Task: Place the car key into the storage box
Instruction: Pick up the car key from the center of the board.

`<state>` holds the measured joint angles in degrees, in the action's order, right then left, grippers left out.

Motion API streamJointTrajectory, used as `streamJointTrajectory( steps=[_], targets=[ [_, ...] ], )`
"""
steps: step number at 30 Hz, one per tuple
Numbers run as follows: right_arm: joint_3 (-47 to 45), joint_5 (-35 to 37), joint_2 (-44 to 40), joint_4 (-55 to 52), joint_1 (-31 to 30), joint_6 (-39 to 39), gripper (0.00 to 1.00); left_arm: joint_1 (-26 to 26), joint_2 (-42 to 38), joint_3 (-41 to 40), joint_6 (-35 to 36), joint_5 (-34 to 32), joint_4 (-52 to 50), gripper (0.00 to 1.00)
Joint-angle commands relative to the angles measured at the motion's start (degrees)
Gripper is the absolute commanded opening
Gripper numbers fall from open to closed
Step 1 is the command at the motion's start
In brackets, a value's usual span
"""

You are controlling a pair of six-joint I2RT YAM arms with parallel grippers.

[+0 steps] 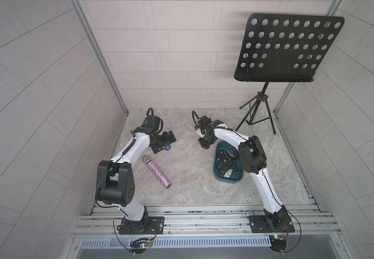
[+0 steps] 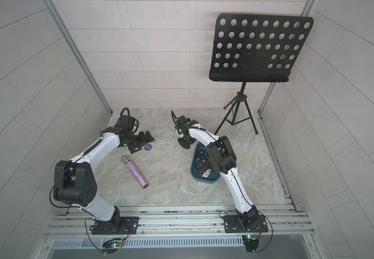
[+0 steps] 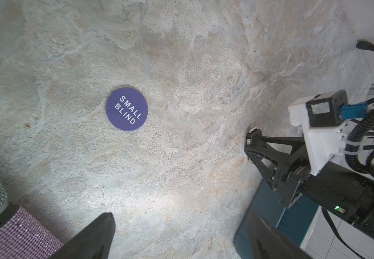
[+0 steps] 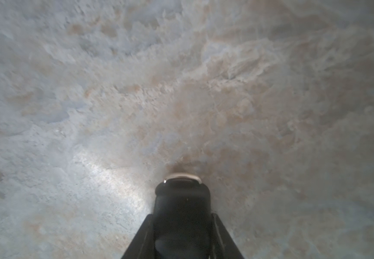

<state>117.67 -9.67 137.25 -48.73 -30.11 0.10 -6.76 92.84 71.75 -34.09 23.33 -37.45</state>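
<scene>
Right claw (image 4: 181, 215) clamped on car key (image 4: 181, 197) at counter (image 1: 192, 179), likely to lift into storage box (image 1: 227, 179); left claw (image 3: 180, 216) apart, idle.

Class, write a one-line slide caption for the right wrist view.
Right gripper shut on a black car key, its silver end pointing at the marble-patterned tabletop.

- We mark a glittery purple microphone (image 1: 156, 171), flat on the marbled tabletop (image 1: 192, 186).
- We note a purple disc (image 3: 126, 109) reading "SMALL BLIND" near its mesh head.
- We see a black perforated music stand (image 1: 289, 47) at the back.
</scene>
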Motion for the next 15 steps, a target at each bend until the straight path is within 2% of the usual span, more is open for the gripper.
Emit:
streamJointTrajectory(
  steps=[1,8,15],
  targets=[
    [0.1,-4.7,-4.0,-1.9,-0.2,0.7,0.30,0.5,-0.9,-0.1,-0.6,1.0,0.7,1.00],
    [-0.3,-9.4,-10.5,-3.6,1.1,4.7,0.30,0.3,0.2,0.1,-1.8,3.3,2.5,1.00],
    [-8.0,-10.9,-20.4,-2.7,4.1,8.9,0.30,-1.4,1.0,0.9,-2.3,3.8,3.2,1.00]
  ],
)
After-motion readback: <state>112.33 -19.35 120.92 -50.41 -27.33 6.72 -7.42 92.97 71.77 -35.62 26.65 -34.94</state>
